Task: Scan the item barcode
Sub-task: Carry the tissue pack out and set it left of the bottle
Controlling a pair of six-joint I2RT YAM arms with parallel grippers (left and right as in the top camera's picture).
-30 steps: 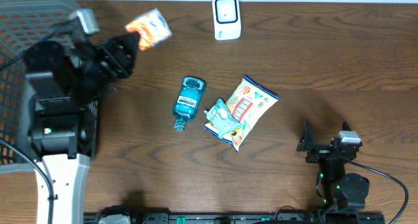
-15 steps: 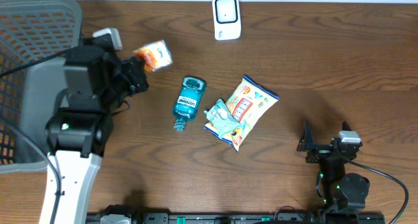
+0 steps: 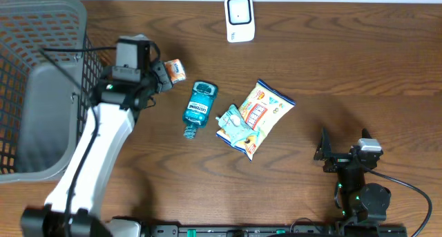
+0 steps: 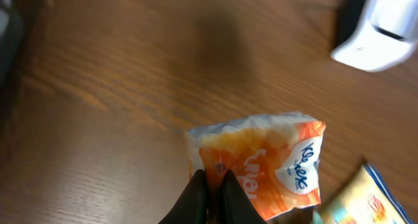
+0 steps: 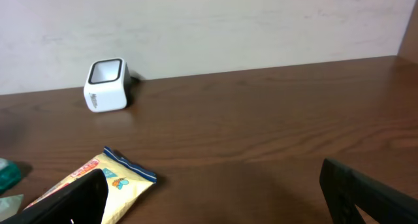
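Our left hand (image 4: 212, 185) pinches the tissue pack (image 4: 261, 165) by one lower corner, over the desk (image 3: 359, 64), upper left of centre in the overhead view, just beside the blue bottle (image 3: 199, 107). We judge the pack light, soft and crushable, its film wrap slippery, so a corner pinch may let it sag or twist; a hold across the flat middle would steady it for the scanner (image 3: 239, 19). Our right hand (image 3: 324, 153) sits wide apart, lower right, holding nothing.
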